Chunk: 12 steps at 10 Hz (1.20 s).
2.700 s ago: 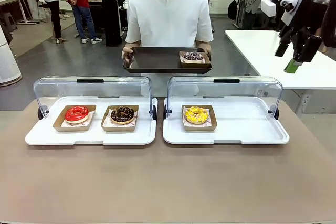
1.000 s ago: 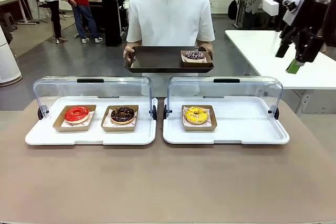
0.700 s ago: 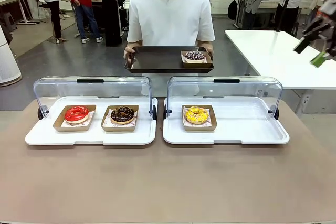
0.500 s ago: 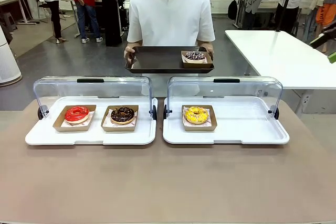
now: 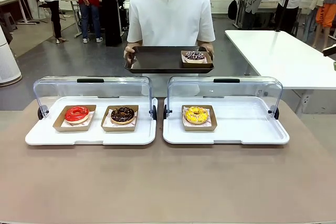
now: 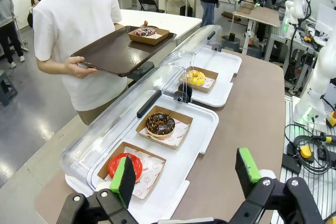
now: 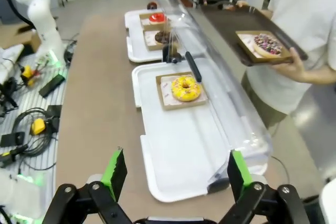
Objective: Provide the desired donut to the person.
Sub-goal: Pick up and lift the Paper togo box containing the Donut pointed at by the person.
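The person [image 5: 170, 14] in a white shirt stands across the table holding a dark tray [image 5: 155, 59]. On the tray's right end lies a sprinkled chocolate donut [image 5: 195, 55] in a cardboard box. The left display tray holds a red donut [image 5: 77, 113] and a chocolate donut [image 5: 123, 114]. A yellow donut [image 5: 196, 114] lies in the right display tray. My left gripper [image 6: 186, 174] hovers open and empty out past the table's left end, well away from the red donut [image 6: 116, 162]. My right gripper [image 7: 176, 174] hangs open and empty out past the right edge of the front view, well away from the yellow donut [image 7: 185, 87].
Both white display trays [image 5: 226, 135] have clear lids [image 5: 224, 88] raised along their far edge. A white side table [image 5: 278, 56] stands at the right. Bystanders stand at the back left. Cables and a yellow device [image 7: 37, 126] lie beside the table.
My right arm has swung from the upper right of the front view out past the right edge. The person keeps holding the tray still with the donut on it.
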Motion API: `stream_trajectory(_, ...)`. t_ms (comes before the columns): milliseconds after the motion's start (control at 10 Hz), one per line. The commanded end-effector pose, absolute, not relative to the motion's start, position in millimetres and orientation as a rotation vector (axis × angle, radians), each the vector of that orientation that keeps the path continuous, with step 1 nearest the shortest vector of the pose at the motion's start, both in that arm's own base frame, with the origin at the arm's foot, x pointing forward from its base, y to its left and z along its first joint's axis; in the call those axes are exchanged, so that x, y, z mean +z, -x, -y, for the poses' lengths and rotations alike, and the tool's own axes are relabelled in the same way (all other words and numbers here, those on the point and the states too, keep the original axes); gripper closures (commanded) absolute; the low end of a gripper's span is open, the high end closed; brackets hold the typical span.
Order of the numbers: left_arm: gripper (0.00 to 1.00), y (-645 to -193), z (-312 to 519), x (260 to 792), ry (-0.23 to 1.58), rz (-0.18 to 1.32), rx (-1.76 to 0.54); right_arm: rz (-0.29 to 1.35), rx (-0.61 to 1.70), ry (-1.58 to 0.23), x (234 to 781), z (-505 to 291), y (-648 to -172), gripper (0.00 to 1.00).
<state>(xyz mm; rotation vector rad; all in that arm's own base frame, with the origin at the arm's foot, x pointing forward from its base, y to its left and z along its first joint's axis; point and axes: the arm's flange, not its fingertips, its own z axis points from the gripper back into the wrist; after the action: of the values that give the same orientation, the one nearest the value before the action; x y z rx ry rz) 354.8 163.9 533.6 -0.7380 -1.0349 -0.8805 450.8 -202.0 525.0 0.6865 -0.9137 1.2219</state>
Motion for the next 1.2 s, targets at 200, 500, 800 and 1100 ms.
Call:
stream_trajectory(200,0.0,-354.9,-164.3,534.7,0.746,1.053,-0.884,0.907,1.193,-0.771,500.6,202.0,-453.4,0.0)
stream_trajectory(500,0.0,-354.9,-164.3,534.7,0.746,1.053,-0.884,0.908,1.187,-0.79,499.4,200.5,-451.5,0.0)
stream_trajectory(800,0.0,-354.9,-164.3,534.7,0.746,1.053,-0.884,0.906,1.206,-0.79,498.2,198.7,-450.2,0.0)
stream_trajectory(1100,0.0,-354.9,-164.3,534.7,0.746,1.053,-0.884,0.895,1.224,-0.813,497.4,197.6,-448.0,0.0)
